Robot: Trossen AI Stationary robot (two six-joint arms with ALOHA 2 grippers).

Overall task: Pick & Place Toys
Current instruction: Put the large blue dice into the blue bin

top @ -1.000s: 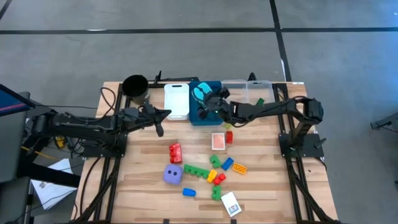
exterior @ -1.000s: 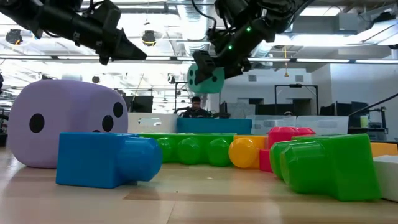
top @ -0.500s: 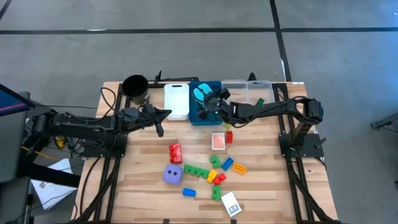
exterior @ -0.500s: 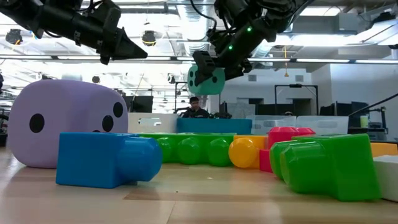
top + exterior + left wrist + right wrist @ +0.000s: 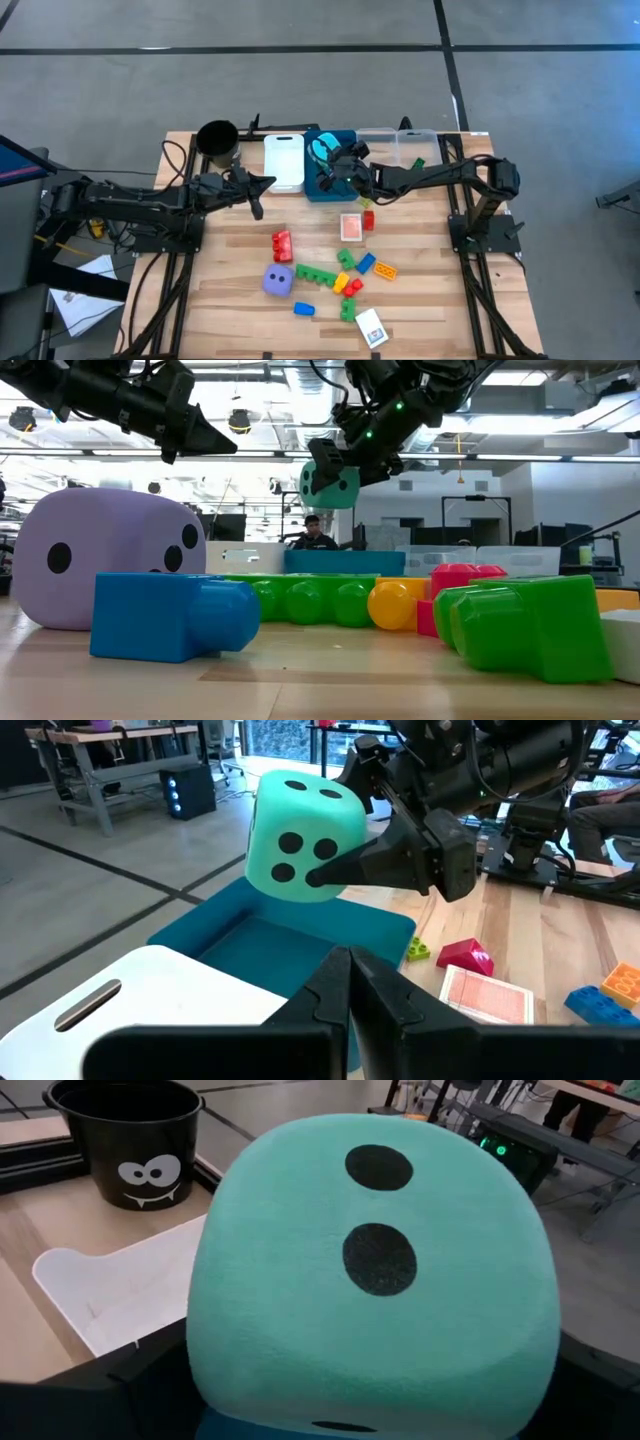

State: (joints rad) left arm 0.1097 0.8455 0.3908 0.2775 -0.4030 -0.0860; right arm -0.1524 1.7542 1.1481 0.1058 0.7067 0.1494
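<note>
A cyan dotted die point(image 5: 305, 840) hangs in the air over the blue bin point(image 5: 300, 935) at the table's far edge, with my right gripper point(image 5: 326, 156) wide open around it. The die fills the right wrist view point(image 5: 370, 1270). My left gripper point(image 5: 350, 970) is shut and empty, raised near the white bin point(image 5: 283, 165) and pointing toward the die. On the table's near half rest a purple die point(image 5: 278, 280), red point(image 5: 282, 244), green point(image 5: 315, 273), yellow, blue and orange bricks, and two cards point(image 5: 351, 227). My right gripper holds the cyan die between its two fingers, which stand wide apart on two opposite faces; one finger point(image 5: 370, 865) lies against the dotted side face point(image 5: 300, 870). The fingers reach in from the table's right, slanting slightly down. The die is lifted clear, above the blue bin.
A black cup point(image 5: 217, 137) stands at the far left, and a clear bin point(image 5: 400, 148) sits to the right of the blue one. A red brick point(image 5: 368, 220) lies beside the upper card. In the low view a blue brick point(image 5: 175, 615) and a green brick point(image 5: 530, 625) are close.
</note>
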